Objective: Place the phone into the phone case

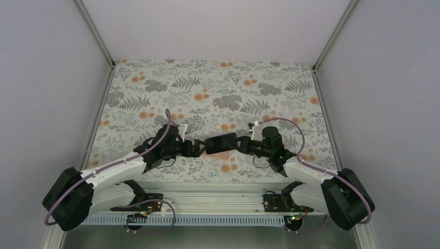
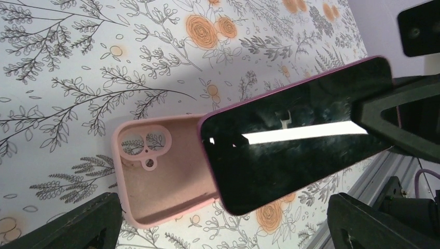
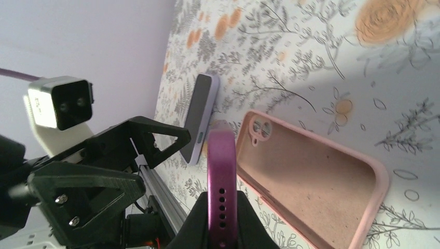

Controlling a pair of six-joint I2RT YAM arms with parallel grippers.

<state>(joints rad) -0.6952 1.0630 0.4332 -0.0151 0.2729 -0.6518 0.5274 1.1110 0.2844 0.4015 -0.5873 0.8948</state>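
Observation:
The pink phone case (image 2: 155, 179) lies open side up on the floral table, camera cutout at its far end. It also shows in the top view (image 1: 219, 155) and the right wrist view (image 3: 311, 181). The phone (image 2: 301, 137), black screen with a purple rim, hangs tilted over the case's near end; I cannot tell if they touch. My right gripper (image 3: 222, 223) is shut on the phone's end, seen edge-on (image 3: 222, 171), and shows in the top view (image 1: 239, 144). My left gripper (image 2: 223, 228) is open and empty, its fingers (image 2: 78, 228) wide apart beside the case.
The floral table cover (image 1: 218, 93) lies between white walls. A metal rail (image 1: 218, 194) runs along the near edge by the arm bases. In the right wrist view a grey slab with a lilac edge (image 3: 200, 116) stands beyond the phone; I cannot tell what it is.

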